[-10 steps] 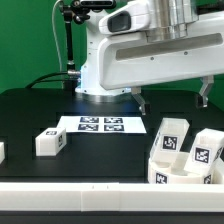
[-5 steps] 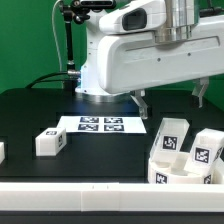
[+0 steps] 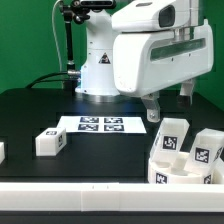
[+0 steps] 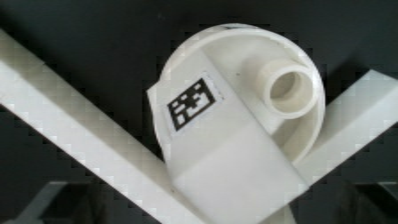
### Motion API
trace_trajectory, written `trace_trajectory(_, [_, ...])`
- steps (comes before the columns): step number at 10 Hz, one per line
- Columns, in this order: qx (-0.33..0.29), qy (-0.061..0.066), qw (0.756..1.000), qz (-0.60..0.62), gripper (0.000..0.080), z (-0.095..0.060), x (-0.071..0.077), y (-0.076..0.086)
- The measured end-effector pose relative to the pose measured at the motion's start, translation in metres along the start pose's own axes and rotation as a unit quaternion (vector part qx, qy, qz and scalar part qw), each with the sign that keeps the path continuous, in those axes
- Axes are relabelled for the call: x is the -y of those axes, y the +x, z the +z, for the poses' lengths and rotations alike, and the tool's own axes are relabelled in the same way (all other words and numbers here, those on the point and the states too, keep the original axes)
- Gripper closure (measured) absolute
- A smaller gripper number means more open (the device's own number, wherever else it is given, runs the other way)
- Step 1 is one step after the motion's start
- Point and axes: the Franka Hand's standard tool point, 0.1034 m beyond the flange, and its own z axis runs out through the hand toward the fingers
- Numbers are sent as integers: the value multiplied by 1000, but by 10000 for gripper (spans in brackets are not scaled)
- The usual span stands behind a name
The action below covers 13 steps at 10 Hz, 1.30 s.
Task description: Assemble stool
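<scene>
With jaws seemingly spread and empty, the gripper (image 3: 168, 106) hangs over the round seat (image 4: 222, 70), which lies directly below it among the legs (image 3: 172, 136).

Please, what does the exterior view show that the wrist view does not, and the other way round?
Only the exterior view: the marker board, two legs lying to the exterior view's left of it, and the arm above. Only the wrist view: the round seat close up, with one tag and a raised ring; I can make it out among the legs in the exterior view. Both: a white rail and the black table.
</scene>
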Motion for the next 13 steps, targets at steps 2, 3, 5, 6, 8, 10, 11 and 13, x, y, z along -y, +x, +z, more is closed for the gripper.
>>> trace_trajectory(2, [2, -2, 999, -49, 151, 0, -2, -2])
trace_trajectory(3, [3, -6, 996, -89, 151, 0, -3, -3])
trace_trajectory(5, [3, -18, 983, -184, 151, 7, 0, -4])
trace_trajectory(6, [8, -19, 979, -204, 151, 9, 0, -5])
trace_trajectory(8, [14, -19, 977, -214, 151, 14, 1, -8])
trace_trajectory(10, [17, -17, 977, -213, 151, 20, 1, -11])
trace_trajectory(11, [17, -17, 977, -213, 151, 24, 0, -12])
trace_trajectory(13, [23, -19, 975, -220, 151, 27, -1, -13])
